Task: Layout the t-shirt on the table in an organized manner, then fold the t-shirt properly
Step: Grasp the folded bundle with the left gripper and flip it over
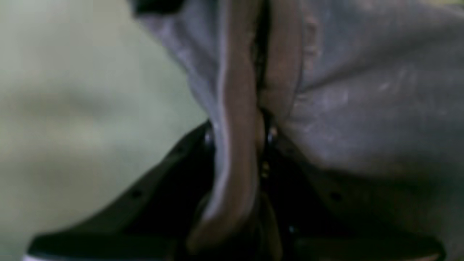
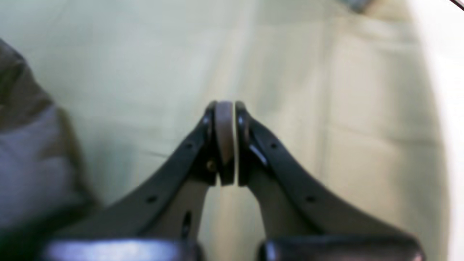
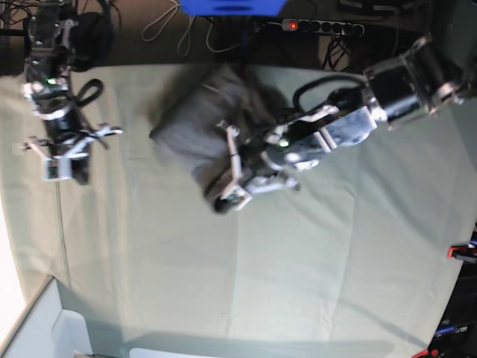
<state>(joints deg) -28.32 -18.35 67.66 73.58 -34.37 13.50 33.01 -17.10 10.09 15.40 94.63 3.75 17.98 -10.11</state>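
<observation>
The dark grey t-shirt [image 3: 201, 119] lies folded into a bundle on the table [image 3: 313, 283], at the far middle. My left gripper [image 3: 226, 195] reaches in from the upper right to the bundle's near edge. In the left wrist view the left gripper [image 1: 241, 130] is shut on a thick fold of the t-shirt [image 1: 362, 108], and the fold runs up between the fingers. My right gripper [image 3: 63, 168] hangs over bare table at the far left, apart from the shirt. Up close the right gripper [image 2: 225, 108] is shut with nothing in it.
A red clamp [image 3: 462, 250] sits on the table's right edge. A power strip [image 3: 320, 27] and cables lie beyond the far edge, beside a blue object [image 3: 231, 6]. A white box [image 3: 37, 332] stands at the near left corner. Creased pale cloth covers the table.
</observation>
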